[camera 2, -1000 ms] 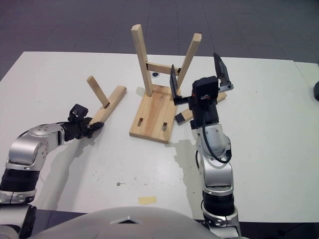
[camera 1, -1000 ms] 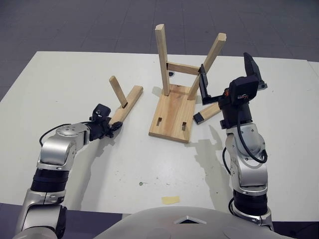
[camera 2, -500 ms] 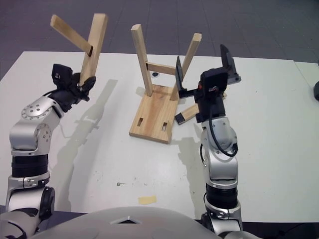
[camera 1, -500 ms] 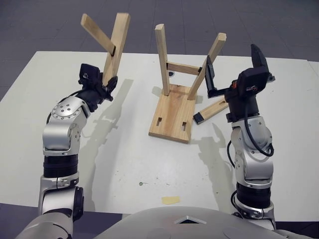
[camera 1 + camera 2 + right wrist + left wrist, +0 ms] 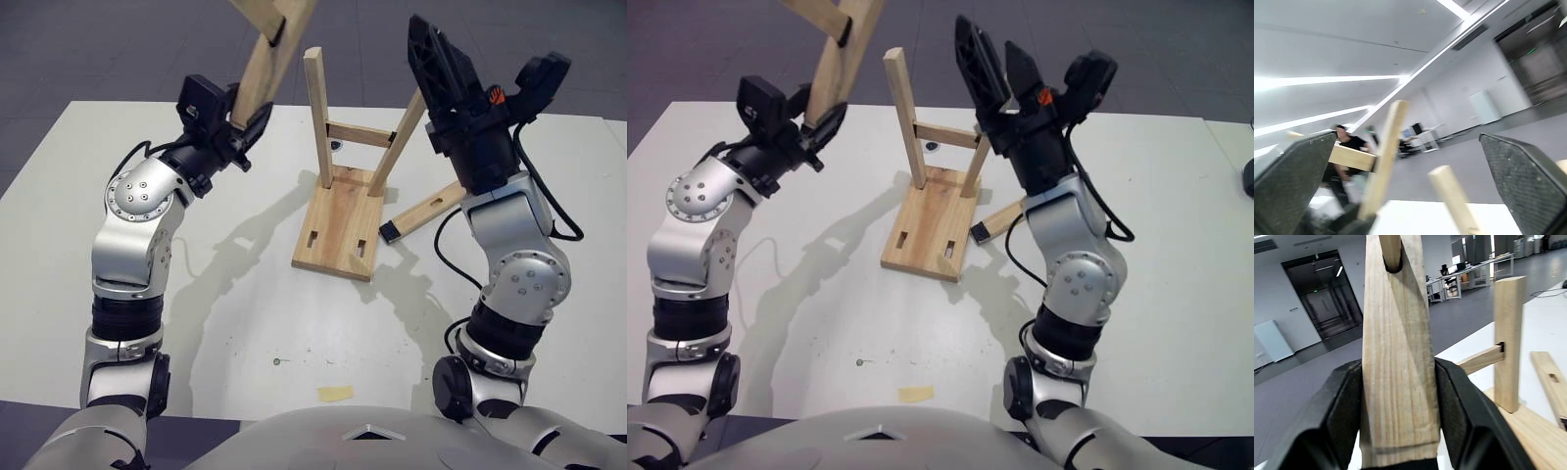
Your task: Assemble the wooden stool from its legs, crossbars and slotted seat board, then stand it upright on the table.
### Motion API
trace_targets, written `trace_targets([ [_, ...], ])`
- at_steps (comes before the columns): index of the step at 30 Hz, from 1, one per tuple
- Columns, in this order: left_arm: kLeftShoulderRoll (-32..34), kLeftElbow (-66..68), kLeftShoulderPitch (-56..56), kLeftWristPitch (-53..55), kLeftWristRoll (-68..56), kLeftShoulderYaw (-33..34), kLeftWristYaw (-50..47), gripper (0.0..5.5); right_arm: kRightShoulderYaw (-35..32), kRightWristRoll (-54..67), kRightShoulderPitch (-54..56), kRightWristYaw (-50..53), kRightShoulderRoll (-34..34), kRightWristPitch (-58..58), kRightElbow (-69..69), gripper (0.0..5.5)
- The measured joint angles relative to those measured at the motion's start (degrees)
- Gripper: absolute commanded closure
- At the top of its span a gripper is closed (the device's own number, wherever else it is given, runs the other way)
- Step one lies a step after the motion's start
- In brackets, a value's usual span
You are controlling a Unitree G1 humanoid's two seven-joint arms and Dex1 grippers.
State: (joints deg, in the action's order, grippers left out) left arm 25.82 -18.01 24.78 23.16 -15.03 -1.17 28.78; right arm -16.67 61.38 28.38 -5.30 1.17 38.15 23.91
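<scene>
The slotted seat board lies flat on the white table. Two legs stand in it, joined by a crossbar. Another leg lies on the table right of the board. My left gripper is raised left of the stool, shut on the lower end of a leg that carries a crossbar stub; this leg points up and away. My right gripper hangs open in the air above the stool's right leg, with nothing between its fingers.
A scrap of yellow tape lies near the table's front edge, with a small dark speck beside it. A black object sits at the far right edge. Dark floor lies beyond the table.
My left arm picked the leg with its crossbar stub off the table and carried it up and right, toward the stool. My right gripper rose and tilted back above the stool, still open.
</scene>
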Motion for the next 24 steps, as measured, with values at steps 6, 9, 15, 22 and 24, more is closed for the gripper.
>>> trace_targets([
  [6,-0.3,-0.8,0.6,-0.9,-0.8,-2.9,4.6,3.45,-2.7,6.9,5.0,2.7,0.3,-0.1,-8.5,0.10],
  [9,-0.6,-0.9,1.2,-0.9,-0.9,-3.6,5.3,3.45,-2.7,8.8,5.9,3.9,0.3,-0.2,-9.2,0.62],
  [15,-0.9,-1.3,1.2,-0.8,-1.0,-4.9,7.0,3.45,-0.7,9.6,6.5,5.2,0.3,-0.1,-10.0,1.61],
  [22,-0.3,-2.6,1.1,-0.8,-0.9,-5.2,9.2,3.45,-0.1,10.4,6.1,6.2,0.9,0.3,-10.3,2.74],
  [24,-0.3,-2.6,1.1,-0.9,-0.8,-5.6,9.4,3.45,0.0,10.8,5.5,6.8,0.9,0.3,-9.9,3.05],
])
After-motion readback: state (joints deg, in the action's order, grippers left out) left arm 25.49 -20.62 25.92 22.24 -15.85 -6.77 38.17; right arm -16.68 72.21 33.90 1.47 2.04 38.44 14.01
